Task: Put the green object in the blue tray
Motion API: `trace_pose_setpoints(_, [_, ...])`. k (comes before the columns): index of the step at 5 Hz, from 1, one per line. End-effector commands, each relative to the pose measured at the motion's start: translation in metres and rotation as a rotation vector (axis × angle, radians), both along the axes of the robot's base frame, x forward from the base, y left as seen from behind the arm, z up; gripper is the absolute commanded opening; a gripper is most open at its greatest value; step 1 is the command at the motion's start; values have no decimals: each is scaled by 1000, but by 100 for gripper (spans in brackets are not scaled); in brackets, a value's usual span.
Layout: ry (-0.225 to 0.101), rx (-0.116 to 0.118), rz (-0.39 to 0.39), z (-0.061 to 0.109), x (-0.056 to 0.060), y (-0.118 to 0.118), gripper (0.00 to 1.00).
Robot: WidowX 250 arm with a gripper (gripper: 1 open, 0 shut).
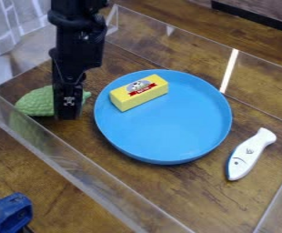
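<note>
Over on the left we find the green object [36, 102] lying on the wood-grain table [168, 196], just beside the rim of the blue tray [163, 127] and outside it — so the job is not yet done. The gripper [68, 107] points straight down over the green thing's right end, its jaws spread wide with nothing between them; we can't tell whether the tips touch it. We judge this as the approach to a grasp. That green lump looks knitted or textured, rounded and probably soft and light — it should give under the fingers rather than slip, so we would take it across its narrow middle, squeezing gently. Moving right, the tray already carries a yellow block [140, 91] on its upper left part, leaving plenty of bare blue for a drop. Far right, a white handheld thing [248, 154] lies well apart from everything.
</note>
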State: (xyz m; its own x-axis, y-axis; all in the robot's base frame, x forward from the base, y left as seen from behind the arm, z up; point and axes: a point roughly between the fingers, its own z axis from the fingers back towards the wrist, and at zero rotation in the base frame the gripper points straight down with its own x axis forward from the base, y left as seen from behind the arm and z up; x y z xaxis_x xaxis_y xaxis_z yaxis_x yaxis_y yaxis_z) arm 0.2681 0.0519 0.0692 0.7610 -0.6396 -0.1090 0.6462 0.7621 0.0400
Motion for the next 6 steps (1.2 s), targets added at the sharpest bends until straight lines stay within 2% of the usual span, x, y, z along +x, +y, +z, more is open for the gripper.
trace_pose_setpoints(1, [-68,5,33,14,3,6,100])
trace_pose_setpoints(2, [-97,1,67,22,1,10,100])
trace_pose_setpoints(4, [-167,-14,14,-9,2,24,100])
trace_pose_setpoints(6, [-195,-2,100,-29,1,28,100])
